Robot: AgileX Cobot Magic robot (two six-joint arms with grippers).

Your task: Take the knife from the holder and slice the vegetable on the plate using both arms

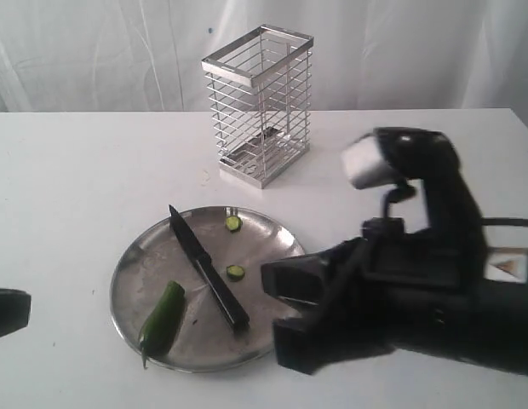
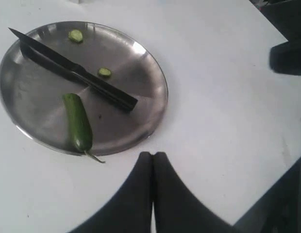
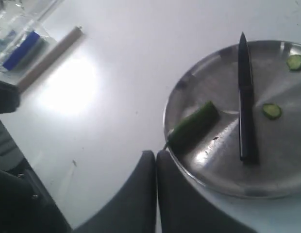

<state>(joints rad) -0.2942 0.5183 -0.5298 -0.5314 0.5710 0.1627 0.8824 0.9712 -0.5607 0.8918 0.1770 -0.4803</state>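
Note:
The steel plate (image 1: 145,256) lies at mid table with the black knife (image 1: 209,268) laid flat across it, point toward the holder (image 1: 261,106). Beside the blade rests the green vegetable (image 1: 163,317), stem tip over the near rim, and two cut slices (image 1: 236,273) sit on the blade's other side. My left gripper (image 2: 153,155) is shut on nothing, high above the table, well left of the plate (image 2: 141,58). My right gripper (image 3: 155,154) is shut and empty too, its fingertips high above the table on the plate's right side; the knife (image 3: 246,107) lies apart from it.
The wire holder stands with nothing in it behind the plate. The bulky right arm (image 1: 400,290) fills the near right of the table. The left gripper's tip (image 1: 4,312) shows at the left edge. A blue item (image 3: 22,48) and a stick (image 3: 48,58) lie on the table.

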